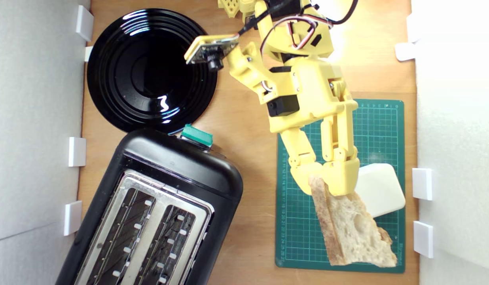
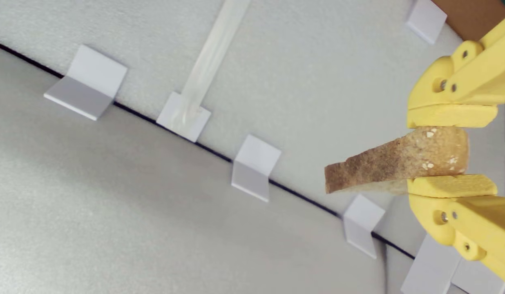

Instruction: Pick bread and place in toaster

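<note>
The bread (image 1: 351,229), a wedge of pale airy crumb with brown crust, hangs over the green cutting mat (image 1: 300,245) at the exterior view's right. My yellow gripper (image 1: 325,186) is shut on its upper end. In the wrist view the bread (image 2: 399,161) shows crust-on, pinched between the two yellow fingertips (image 2: 450,116), with the gripper (image 2: 450,151) closed on it. The black toaster (image 1: 149,213) with silver top, two open slots and a green lever knob (image 1: 197,135) lies at the exterior view's lower left, well apart from the bread.
A round black plate (image 1: 149,71) sits above the toaster in the exterior view. An off-white plastic box (image 1: 381,190) rests on the mat behind the gripper. White foam walls with small white brackets (image 1: 76,151) line both sides of the wooden table (image 1: 248,158).
</note>
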Controlling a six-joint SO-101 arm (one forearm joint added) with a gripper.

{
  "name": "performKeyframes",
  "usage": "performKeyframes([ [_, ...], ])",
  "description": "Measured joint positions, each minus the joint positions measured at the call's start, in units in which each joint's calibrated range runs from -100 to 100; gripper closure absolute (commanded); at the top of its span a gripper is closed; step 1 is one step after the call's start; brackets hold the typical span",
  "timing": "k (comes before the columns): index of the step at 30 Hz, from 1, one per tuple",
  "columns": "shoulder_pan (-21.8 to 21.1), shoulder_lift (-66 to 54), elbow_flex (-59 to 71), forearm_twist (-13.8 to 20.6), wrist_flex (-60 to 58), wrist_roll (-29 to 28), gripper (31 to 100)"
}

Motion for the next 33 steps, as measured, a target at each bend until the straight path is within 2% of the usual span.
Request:
performKeyframes([
  [7, 4.12, -7.06, 0.09, 0.18, 5.85, 4.76, 79.8],
  [9, 5.49, -8.32, 0.09, 2.49, 6.02, 5.23, 79.8],
  [11, 6.96, -9.58, 0.09, 6.22, 6.10, 5.28, 79.8],
  [14, 8.97, -10.84, 0.09, 9.33, 6.10, 5.28, 79.8],
  [20, 13.09, -12.85, 0.09, 10.04, 7.88, 6.93, 79.9],
  [26, 13.55, -12.94, 0.09, 10.04, 13.39, 11.23, 79.9],
  [33, 16.29, -13.86, 0.09, 10.04, 15.51, 15.73, 79.9],
])
